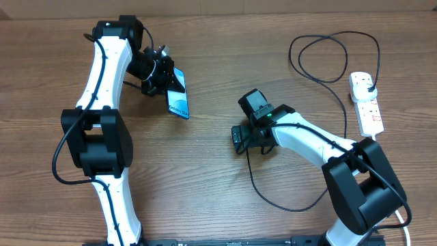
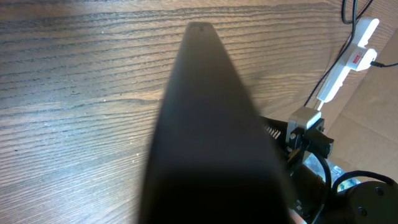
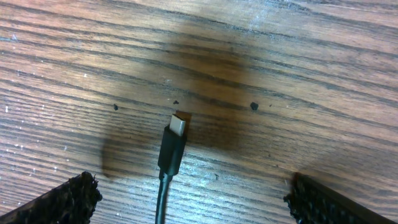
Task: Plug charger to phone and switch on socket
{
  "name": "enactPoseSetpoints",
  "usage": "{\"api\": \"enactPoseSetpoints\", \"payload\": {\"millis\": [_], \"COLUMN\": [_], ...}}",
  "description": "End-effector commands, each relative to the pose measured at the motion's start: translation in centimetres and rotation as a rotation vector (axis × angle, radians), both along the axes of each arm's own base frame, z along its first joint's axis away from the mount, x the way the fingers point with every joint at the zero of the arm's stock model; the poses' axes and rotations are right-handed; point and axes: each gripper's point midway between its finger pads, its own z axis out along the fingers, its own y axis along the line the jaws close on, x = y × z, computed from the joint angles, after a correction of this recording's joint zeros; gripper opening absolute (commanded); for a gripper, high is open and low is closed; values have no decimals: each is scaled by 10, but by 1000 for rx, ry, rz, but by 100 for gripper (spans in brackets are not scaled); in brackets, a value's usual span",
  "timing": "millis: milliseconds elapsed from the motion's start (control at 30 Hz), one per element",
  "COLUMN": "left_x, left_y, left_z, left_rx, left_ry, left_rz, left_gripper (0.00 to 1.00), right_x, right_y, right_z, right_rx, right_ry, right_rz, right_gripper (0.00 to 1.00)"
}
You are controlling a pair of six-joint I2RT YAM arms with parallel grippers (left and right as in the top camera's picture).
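Two end effectors are on different jobs: the left end effector (image 1: pixel 168 83) is clamped tight on the phone (image 1: pixel 179 102), holding it tilted over the tabletop (image 1: pixel 225 48) at the left with its lit blue screen showing from above. The right end effector (image 3: pixel 193 190) stands fully spread and empty, its fingertips (image 3: pixel 65 199) low on either side of the charger (image 3: pixel 168 162), whose connector tip (image 3: pixel 178 124) lies flat on the wood just ahead of them. In the left wrist view a dark blurred slab fills the middle, probably the phone's back, though it is too soft to be sure. The thin black cable runs in loose loops to a white plug (image 1: pixel 369 85) seated in the socket (image 1: pixel 367 104) at the far right. The cable should be light and limp, flopping if taken along its length, so the stiff moulded collar just behind the metal tip looks the place to pinch. The phone is slim, smooth and breakable, and will want a firm hold when the tip pushes in.
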Motion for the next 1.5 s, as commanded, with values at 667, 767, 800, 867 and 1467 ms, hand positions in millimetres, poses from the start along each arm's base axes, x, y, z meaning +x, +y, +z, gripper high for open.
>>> {"api": "enactPoseSetpoints", "payload": {"millis": [667,767,800,867,1467], "left_x": [-5,-9,-11,-15,-14], "left_y": [-30,-37,-39,-41,-49], "left_z": [37,48,50,54,69], "left_rx": [-226,-305,-323,-346,-453], "left_ry": [28,6,2,-3,-60], "left_rz": [19,-19,-28,-49,-81], "left_gripper": [4,4,4,4,4], "right_x": [-4,-1,1,2,-19], "right_y": [-1,0,2,2,3], "right_z": [-5,-5,-4,-4,-2], "right_rx": [4,9,15,17,26], "right_ry": [20,12,2,-2,104], "right_rz": [-1,-1,-1,-1,-9], "right_gripper": [100,100,100,100,29]}}
